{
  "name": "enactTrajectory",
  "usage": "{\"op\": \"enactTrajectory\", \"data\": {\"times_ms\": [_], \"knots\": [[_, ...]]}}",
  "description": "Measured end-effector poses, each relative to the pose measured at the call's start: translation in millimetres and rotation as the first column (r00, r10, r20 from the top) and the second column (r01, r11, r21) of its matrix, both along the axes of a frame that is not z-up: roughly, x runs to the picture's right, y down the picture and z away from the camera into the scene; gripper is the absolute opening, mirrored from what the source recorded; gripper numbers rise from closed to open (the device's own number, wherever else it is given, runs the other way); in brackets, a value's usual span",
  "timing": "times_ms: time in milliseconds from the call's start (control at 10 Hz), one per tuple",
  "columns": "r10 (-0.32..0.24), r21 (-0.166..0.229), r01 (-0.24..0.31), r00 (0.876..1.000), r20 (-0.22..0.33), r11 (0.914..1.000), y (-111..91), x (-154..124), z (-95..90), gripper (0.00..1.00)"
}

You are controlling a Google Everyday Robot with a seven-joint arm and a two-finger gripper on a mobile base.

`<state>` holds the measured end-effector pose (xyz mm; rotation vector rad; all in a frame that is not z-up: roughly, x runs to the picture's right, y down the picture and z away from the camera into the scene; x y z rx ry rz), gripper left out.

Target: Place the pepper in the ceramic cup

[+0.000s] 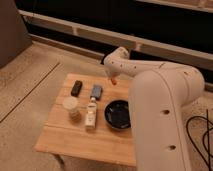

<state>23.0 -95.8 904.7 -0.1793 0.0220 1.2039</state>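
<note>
My gripper (112, 76) hangs over the back edge of the wooden table (65, 142), at the end of the big white arm. It is shut on the pepper (114, 80), a small orange-red piece that sticks out below it, off the tabletop. The ceramic cup (71, 106), pale cream with a round rim, stands upright on the left half of the table, well to the left of and in front of the gripper.
A wide black bowl (119, 113) sits right of centre, below the gripper. A small white bottle (91, 113) lies between cup and bowl. A black object (76, 88) and a grey-blue object (96, 91) lie near the back. My arm (160, 115) covers the table's right side.
</note>
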Motion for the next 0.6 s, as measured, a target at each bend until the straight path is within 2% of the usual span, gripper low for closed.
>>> {"op": "enactTrajectory", "data": {"times_ms": [200,300,400,600], "knots": [[-0.034,0.033,0.032,0.998,0.051,0.9989,-3.1,-31.5,-20.6,0.00],[-0.053,0.043,0.048,0.993,0.102,0.9979,-2.4,-56.6,-33.5,0.00],[-0.072,0.048,0.065,0.986,0.149,0.9967,-2.3,-77.7,-43.7,0.00],[-0.139,0.067,0.126,0.961,0.239,0.9897,-4.7,-127.8,-63.9,0.00]]}}
